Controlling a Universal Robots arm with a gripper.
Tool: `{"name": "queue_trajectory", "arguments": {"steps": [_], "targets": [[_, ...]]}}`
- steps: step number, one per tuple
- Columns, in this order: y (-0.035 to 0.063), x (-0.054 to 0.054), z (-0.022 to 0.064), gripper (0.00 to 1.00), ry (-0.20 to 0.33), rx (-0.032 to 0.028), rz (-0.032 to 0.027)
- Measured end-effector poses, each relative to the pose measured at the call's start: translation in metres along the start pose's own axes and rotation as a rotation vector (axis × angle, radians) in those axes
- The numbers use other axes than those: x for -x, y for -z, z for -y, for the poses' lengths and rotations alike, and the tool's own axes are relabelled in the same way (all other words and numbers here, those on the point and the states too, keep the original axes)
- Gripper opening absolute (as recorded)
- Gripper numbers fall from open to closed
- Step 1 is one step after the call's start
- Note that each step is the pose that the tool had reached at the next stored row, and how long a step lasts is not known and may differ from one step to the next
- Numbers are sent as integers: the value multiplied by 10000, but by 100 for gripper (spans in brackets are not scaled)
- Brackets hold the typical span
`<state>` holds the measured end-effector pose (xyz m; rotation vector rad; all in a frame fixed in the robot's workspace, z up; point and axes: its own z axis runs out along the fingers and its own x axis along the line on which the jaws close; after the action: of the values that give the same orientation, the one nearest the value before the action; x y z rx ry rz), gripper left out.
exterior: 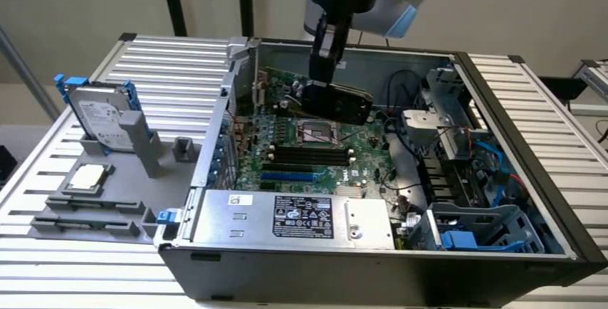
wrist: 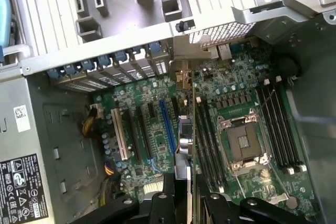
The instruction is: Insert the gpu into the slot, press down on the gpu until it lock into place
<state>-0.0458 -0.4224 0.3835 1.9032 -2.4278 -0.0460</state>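
The gpu (exterior: 348, 105), a flat black card, hangs tilted above the motherboard inside the open computer case, over the area behind the CPU socket (exterior: 318, 133). My gripper (exterior: 320, 92) is shut on its upper edge. The wrist view looks along the card: the gpu (wrist: 182, 136) appears edge-on between my gripper's (wrist: 184, 205) two black fingers (wrist: 157, 208). The blue slot (exterior: 287, 177) lies bare on the board near the silver power supply, well below and short of the card. In the wrist view the blue slot (wrist: 167, 125) runs just beside the card's edge.
The silver labelled power supply (exterior: 295, 216) lies off to the side of the slot. Black memory slots (exterior: 309, 154) and a white slot (wrist: 119, 136) lie nearby. Cables and drive cages (exterior: 456, 181) crowd the exterior view's right. A hard drive (exterior: 100, 118) and a CPU (exterior: 87, 177) sit on fixtures outside the case.
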Motion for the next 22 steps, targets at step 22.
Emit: {"name": "queue_trajectory", "arguments": {"steps": [22], "targets": [[-315, -280, -35, 26, 1380, -113, 231]]}}
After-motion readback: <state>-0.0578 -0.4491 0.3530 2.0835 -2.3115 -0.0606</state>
